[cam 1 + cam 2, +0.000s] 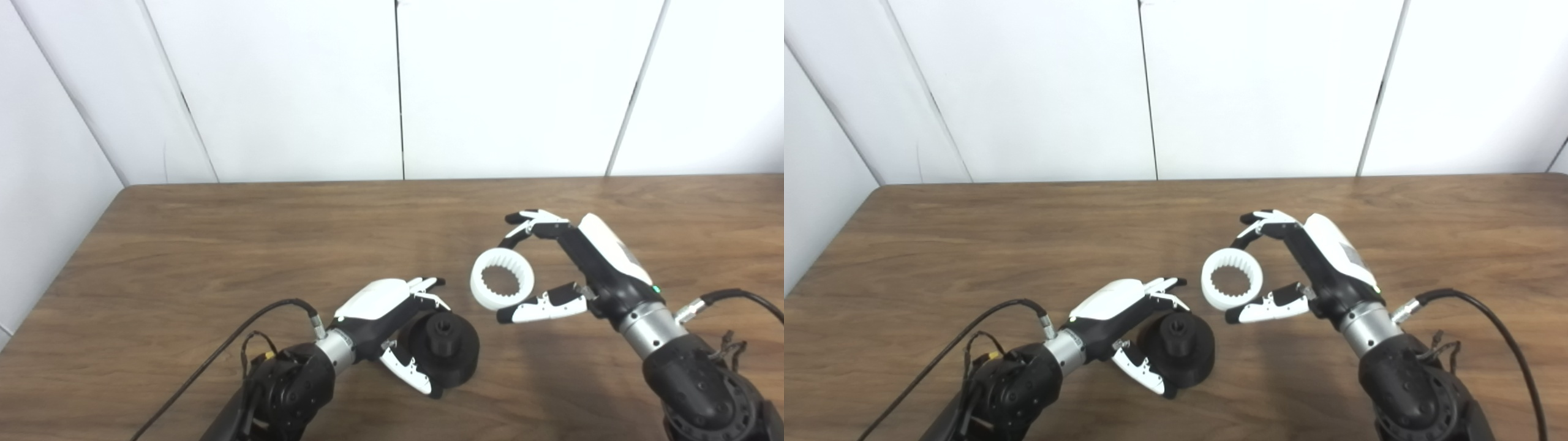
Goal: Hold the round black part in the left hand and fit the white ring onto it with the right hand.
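part (446,348) on table (245,257), between left hand's open fingers | ring (502,281) up-right, in right hand (569,269)

table (245,245): wood-grain, smooth; white ring (501,282): matt plastic; round black part (445,348): matt

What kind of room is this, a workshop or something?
Probably a robot test booth: a bare wooden table, plain white wall panels, and only a black part and white ring to handle.

Black-and-white left hand (392,318) and right hand (576,269), silver wrists, black cables.
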{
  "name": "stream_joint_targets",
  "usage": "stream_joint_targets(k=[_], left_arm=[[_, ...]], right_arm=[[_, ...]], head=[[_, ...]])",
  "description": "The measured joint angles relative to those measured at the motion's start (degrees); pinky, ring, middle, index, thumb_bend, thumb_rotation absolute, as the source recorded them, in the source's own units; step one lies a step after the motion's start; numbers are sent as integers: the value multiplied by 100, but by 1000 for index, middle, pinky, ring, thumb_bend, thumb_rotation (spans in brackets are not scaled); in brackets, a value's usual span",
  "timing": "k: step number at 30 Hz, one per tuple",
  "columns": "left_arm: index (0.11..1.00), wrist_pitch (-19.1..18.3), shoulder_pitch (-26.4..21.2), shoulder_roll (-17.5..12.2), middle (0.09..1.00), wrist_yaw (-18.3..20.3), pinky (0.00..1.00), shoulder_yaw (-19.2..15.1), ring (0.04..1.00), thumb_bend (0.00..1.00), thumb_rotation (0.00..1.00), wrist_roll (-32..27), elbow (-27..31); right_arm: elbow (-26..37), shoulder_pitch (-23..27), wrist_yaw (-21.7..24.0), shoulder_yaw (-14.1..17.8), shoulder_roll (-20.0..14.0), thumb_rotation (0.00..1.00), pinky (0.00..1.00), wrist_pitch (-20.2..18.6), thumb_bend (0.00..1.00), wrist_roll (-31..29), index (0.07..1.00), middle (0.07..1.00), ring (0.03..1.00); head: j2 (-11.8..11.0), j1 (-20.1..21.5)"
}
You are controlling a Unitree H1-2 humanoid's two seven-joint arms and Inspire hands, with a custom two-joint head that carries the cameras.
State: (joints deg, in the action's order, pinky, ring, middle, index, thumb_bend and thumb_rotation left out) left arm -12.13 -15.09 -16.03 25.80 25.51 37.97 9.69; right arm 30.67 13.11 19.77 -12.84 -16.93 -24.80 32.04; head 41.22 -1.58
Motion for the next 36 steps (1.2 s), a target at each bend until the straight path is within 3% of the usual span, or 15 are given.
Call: stream_joint_targets(k=[9, 36], left_arm=[[702, -61, 0, -3, 1000, 63, 953, -1, 1000, 893, 191, 27, 48], [701, -106, -18, 1, 1000, 142, 954, -8, 1000, 896, 190, 57, 81]], right_arm=[[-1, 0, 24, -228, 133, 157, 822, 1, 523, 94, 491, 845, 924], [-448, -110, 23, -424, 252, 158, 832, 103, 523, 23, 491, 848, 936]], head=[[44, -26], [123, 0]])
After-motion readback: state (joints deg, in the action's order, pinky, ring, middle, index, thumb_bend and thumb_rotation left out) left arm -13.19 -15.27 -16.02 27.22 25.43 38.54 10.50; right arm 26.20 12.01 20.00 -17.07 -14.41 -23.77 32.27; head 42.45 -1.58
